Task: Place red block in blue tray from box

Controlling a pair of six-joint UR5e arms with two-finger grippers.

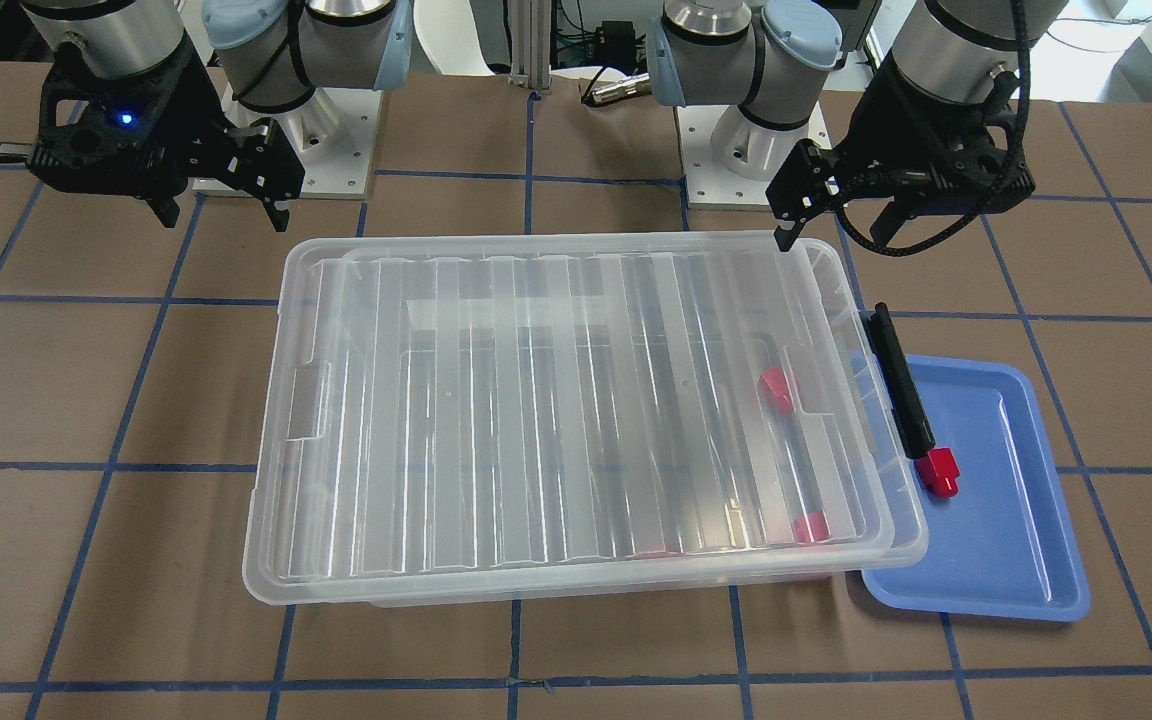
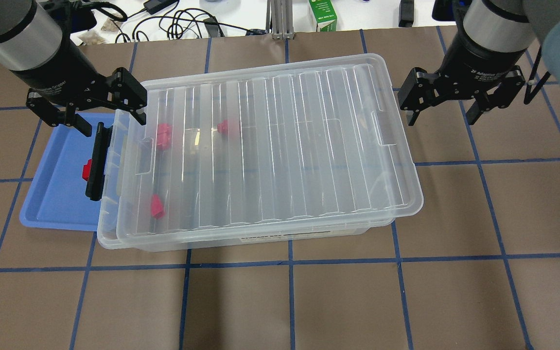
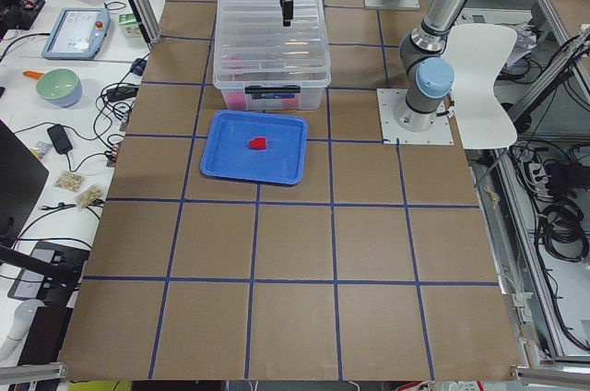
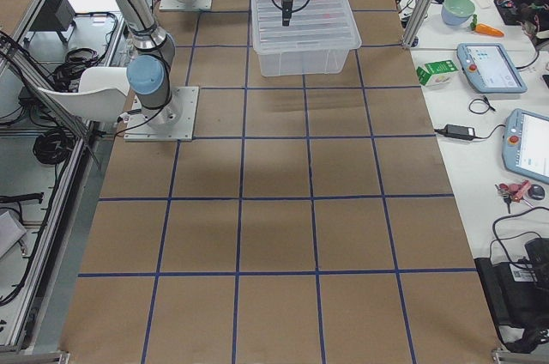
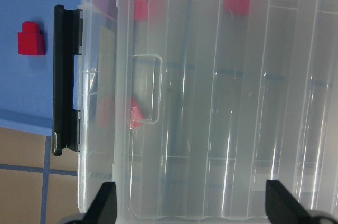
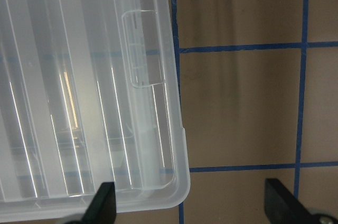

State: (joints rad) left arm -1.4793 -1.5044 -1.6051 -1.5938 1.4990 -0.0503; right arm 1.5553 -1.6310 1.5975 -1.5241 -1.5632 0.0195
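Observation:
The clear box [image 2: 260,238] stands mid-table with its ribbed lid [image 2: 280,146] lying on it, slightly askew. Three red blocks show through the lid near the latch end: one [image 2: 163,136], a second [image 2: 228,127] and a third [image 2: 156,206]. Another red block [image 2: 86,170] lies in the blue tray [image 2: 51,194], beside the box's black latch [image 2: 97,165]; it also shows in the left wrist view [image 5: 31,38]. My left gripper [image 2: 110,119] is open and empty above the box's latch-end back corner. My right gripper [image 2: 440,116] is open and empty beside the opposite back corner.
The brown table with blue grid lines extends in front of the box [image 1: 576,640]. Cables and a green carton [image 2: 323,14] lie beyond the edge opposite the arm bases. The arm bases [image 1: 736,130] stand behind the box.

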